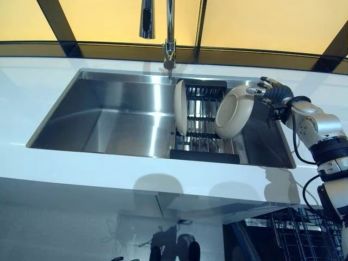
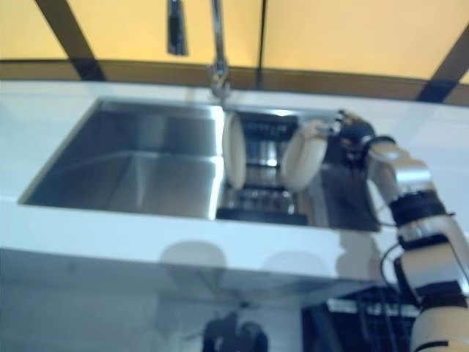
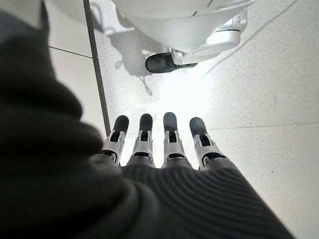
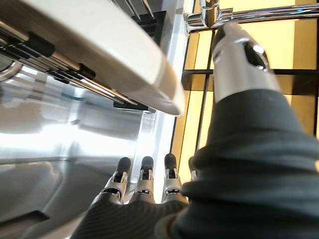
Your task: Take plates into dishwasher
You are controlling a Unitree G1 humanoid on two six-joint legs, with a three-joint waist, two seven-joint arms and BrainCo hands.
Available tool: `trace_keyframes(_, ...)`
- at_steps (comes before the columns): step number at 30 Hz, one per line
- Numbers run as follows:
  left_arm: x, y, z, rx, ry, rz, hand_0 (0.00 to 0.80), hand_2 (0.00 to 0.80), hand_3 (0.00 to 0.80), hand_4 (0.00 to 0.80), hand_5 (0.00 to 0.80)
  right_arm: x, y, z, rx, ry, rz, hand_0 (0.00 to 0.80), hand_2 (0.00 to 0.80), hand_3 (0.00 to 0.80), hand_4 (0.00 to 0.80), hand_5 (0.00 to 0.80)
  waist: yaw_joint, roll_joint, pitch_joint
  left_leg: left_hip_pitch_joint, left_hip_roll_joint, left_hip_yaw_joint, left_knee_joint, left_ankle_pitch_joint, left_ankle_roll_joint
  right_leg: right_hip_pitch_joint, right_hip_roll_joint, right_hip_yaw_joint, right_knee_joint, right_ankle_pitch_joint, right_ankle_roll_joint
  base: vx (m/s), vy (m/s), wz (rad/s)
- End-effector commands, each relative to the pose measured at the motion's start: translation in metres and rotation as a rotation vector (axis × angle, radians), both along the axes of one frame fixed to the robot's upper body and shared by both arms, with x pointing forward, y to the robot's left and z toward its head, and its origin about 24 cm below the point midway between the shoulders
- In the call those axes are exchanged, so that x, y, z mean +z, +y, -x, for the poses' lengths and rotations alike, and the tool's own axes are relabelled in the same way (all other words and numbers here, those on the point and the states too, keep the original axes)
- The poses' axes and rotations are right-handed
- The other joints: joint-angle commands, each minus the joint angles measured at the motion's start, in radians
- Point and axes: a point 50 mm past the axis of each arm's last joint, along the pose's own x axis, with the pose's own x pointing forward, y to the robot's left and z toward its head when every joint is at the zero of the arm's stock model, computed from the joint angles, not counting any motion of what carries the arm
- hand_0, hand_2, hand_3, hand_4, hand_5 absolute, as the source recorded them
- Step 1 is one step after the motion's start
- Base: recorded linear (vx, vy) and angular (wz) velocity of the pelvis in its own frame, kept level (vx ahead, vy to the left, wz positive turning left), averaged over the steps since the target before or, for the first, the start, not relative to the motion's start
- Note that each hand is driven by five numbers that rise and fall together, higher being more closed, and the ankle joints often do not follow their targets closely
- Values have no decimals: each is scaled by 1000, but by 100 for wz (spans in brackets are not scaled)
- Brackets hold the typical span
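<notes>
**Reaching for the tilted plate at the sink rack**

Reaching in over the far right corner of the steel sink (image 1: pixel 109 117), my right hand (image 1: pixel 270 89) sits at the upper rim of a cream plate (image 1: pixel 235 111). From the head views my fingertips seem to meet that rim, but I cannot tell whether they touch it or are just beside it. In my right wrist view the fingers (image 4: pixel 144 172) run straight out in a row and my thumb (image 4: pixel 238 55) stands apart, with the plate's pale edge (image 4: pixel 114 45) crossing just beyond them; nothing is pinched, so the hand is spread.

That plate leans in the dark dish rack (image 1: pixel 204 122), tilted with its upper edge toward my hand. A second cream plate (image 1: pixel 180 107) stands nearly upright in the same rack, farther from my hand, with open rack slots between the two. Beyond it rises the faucet (image 1: pixel 169 38), at the back edge of the white counter (image 1: pixel 32 163).

My left hand (image 3: pixel 159 144) shows mainly in its own wrist view, fingers straight and relaxed, pointing down at a speckled floor (image 3: pixel 259 89), holding nothing.
</notes>
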Motion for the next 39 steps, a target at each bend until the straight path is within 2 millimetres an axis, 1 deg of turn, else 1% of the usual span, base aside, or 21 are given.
trace_keyframes(1, 4, 12, -6, -28, 10, -47, 0, 0, 0, 0, 0, 13, -11, 2, -40, -41, 55, 0, 0, 0, 0, 0, 6, -29, -25, -34, -39, 41, -3, -16, 43, -3, -33, 47, -2, -10, 49, 0, 0, 0)
trace_keyframes(18, 4, 11, -8, -30, -1, -43, 0, 0, 0, 0, 0, 3, -14, 3, -28, 5, 55, 0, 0, 0, 0, 0, 4, -27, -17, -37, -39, 42, -3, -16, 45, -8, -32, 50, -2, -9, 47, 0, 0, 0)
trace_keyframes(25, 4, 11, -8, -31, -1, -44, 0, 0, 0, 0, 0, 3, -13, 3, -28, 8, 53, 0, 0, 0, 0, 0, 4, -27, -17, -38, -39, 42, -3, -16, 45, -8, -31, 51, -2, -9, 46, 0, 0, 0)
trace_keyframes(28, 4, 11, -8, -35, -1, -44, 0, 0, 0, 0, 0, 0, -14, 4, -26, 18, 52, 0, 0, 0, 0, 0, 4, -28, -17, -37, -39, 42, -3, -16, 44, -7, -31, 51, -2, -8, 46, 0, 0, 0)
trace_keyframes(29, 4, 11, -9, -35, -2, -44, 0, 0, 0, 0, 0, -4, -16, 4, -16, 29, 51, 0, 0, 0, 0, 0, 1, -28, -17, -37, -38, 43, -3, -16, 45, -8, -30, 53, -2, -9, 46, 0, 0, 0)
trace_keyframes(31, 4, 11, -9, -35, -2, -44, 0, 0, 0, 0, 0, -4, -16, 4, -16, 29, 51, 0, 0, 0, 0, 0, 1, -28, -17, -37, -38, 43, -3, -16, 45, -8, -30, 53, -2, -9, 46, 0, 0, 0)
trace_keyframes(39, 5, 10, -12, -37, -7, -43, 0, 0, 0, 0, 0, -6, -10, 3, 11, 48, 52, 0, 0, 0, 0, 0, 0, -26, -12, -39, -38, 44, -3, -15, 44, -11, -30, 55, -2, -7, 45, -2, 2, -2)
